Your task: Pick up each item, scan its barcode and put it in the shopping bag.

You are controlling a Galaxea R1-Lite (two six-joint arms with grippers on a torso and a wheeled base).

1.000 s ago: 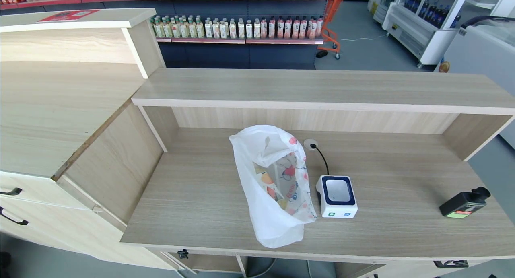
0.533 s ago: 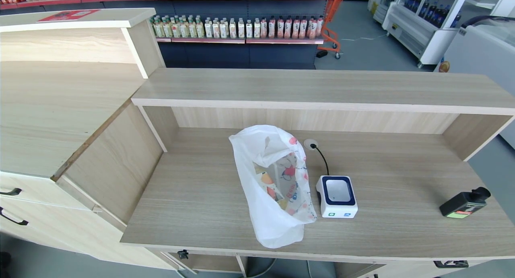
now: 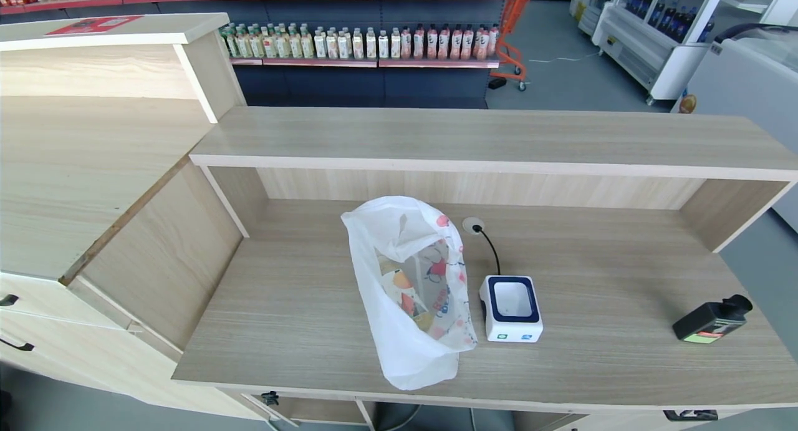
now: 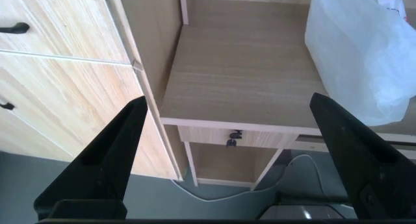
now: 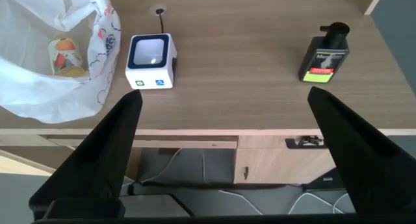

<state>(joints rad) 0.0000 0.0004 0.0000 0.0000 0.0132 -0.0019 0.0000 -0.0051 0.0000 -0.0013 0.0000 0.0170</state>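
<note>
A white plastic shopping bag [image 3: 405, 294] with a cartoon print stands open on the wooden counter [image 3: 299, 306], and a colourful pack shows inside it. To its right sits the white barcode scanner [image 3: 510, 307] with a dark blue frame, cabled to a hole in the counter. A black pump bottle [image 3: 711, 320] with a green label stands near the counter's right end. My left gripper [image 4: 227, 102] hangs open in front of the counter's front edge, left of the bag [image 4: 364, 49]. My right gripper [image 5: 224, 94] is open in front of the counter, between the scanner [image 5: 151, 60] and the bottle [image 5: 324, 55].
A raised shelf [image 3: 486, 138] runs along the back of the counter, and a taller cabinet [image 3: 93, 156] with drawers stands to the left. Store shelves of bottles [image 3: 361, 44] and freezers [image 3: 673, 38] stand far behind. Bare counter lies between scanner and bottle.
The whole head view has shifted slightly, so the camera moved. Bag, scanner and bottle hold their places on the counter.
</note>
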